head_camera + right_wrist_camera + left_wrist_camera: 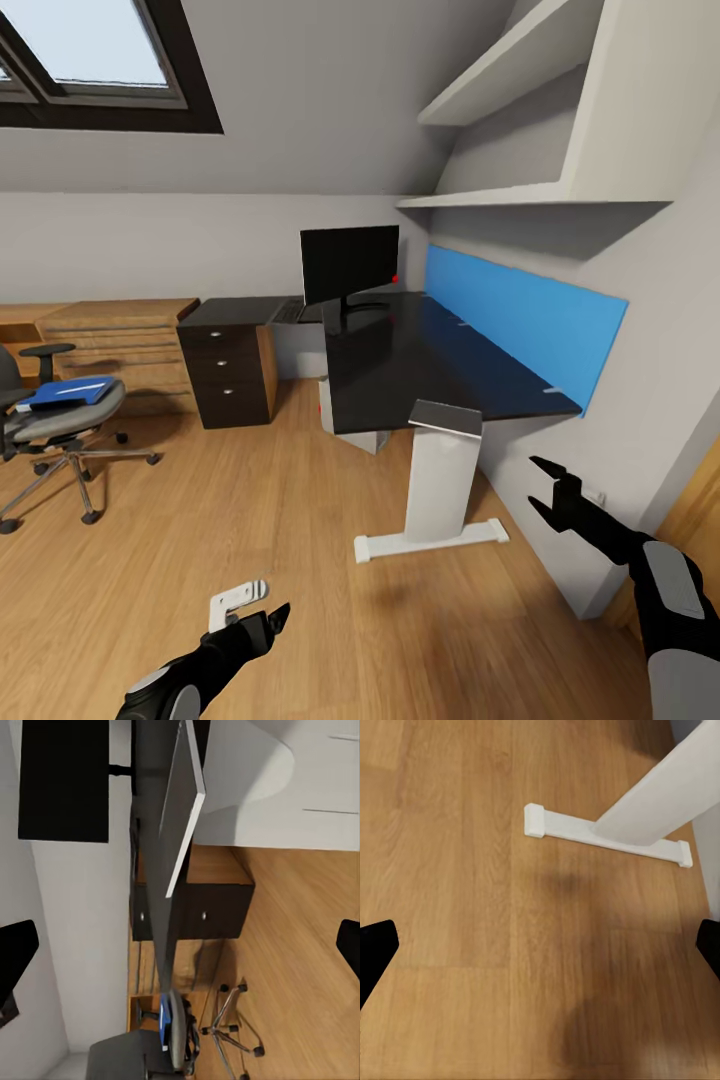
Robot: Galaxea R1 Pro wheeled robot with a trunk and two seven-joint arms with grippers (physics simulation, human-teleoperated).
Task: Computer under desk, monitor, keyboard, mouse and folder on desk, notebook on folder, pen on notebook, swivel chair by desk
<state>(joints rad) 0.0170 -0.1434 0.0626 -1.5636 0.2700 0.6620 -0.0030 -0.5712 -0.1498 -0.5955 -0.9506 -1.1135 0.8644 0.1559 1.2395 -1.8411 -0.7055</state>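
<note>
The desk (430, 365) stands ahead by the right wall on its white pedestal leg (660, 791). At its far end is the monitor (349, 262) with the keyboard (288, 312) just to its left. The computer (326, 408) sits under the desk. At far left, well away from the desk, the swivel chair (60, 425) carries the blue folder (66, 392), crossed by a thin white streak. The mouse and notebook are too small to make out. My left gripper (265, 610) hangs open over bare floor. My right gripper (540, 487) is open near the desk's near corner, holding nothing.
A light wooden cabinet (120, 340) lines the back wall beside the dark drawer unit (228, 372). A blue panel (520, 320) backs the desk, with shelves above. Wooden floor (250, 500) stretches between chair and desk. The right wall (660, 400) is close to my right arm.
</note>
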